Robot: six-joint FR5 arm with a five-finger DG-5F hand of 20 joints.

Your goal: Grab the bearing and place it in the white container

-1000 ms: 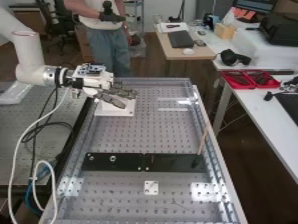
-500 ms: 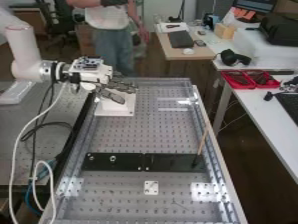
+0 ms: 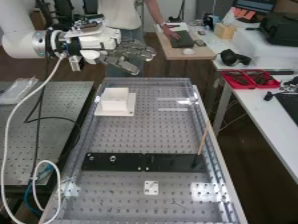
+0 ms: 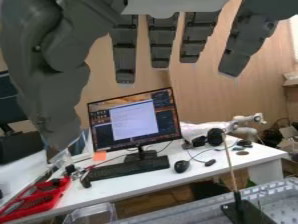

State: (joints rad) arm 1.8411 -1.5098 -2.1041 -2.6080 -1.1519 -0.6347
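Note:
My hand (image 3: 130,54) is raised above the far left end of the perforated bench, its fingers stretched out to the right and holding nothing. Below it the white container (image 3: 115,101), a small square box on a white base plate, stands upright, apart from the hand; its inside cannot be made out. Small metal ring shapes (image 3: 113,158) sit on the left part of a black plate; I cannot tell whether one is the bearing. In the wrist view the hand (image 4: 163,42) has its fingers spread and extended, with the thumb off to one side.
A thin stick (image 3: 203,140) stands up from the right end of the black plate (image 3: 173,162). Metal rails edge the bench (image 3: 143,135). Red trays (image 3: 249,79) lie on the white desk beyond its right side. A monitor (image 4: 135,120) shows in the wrist view.
The hand has risen and shifted right, from low over the white container to well above it, leaving the container in full sight. The ring shapes on the black plate have not moved.

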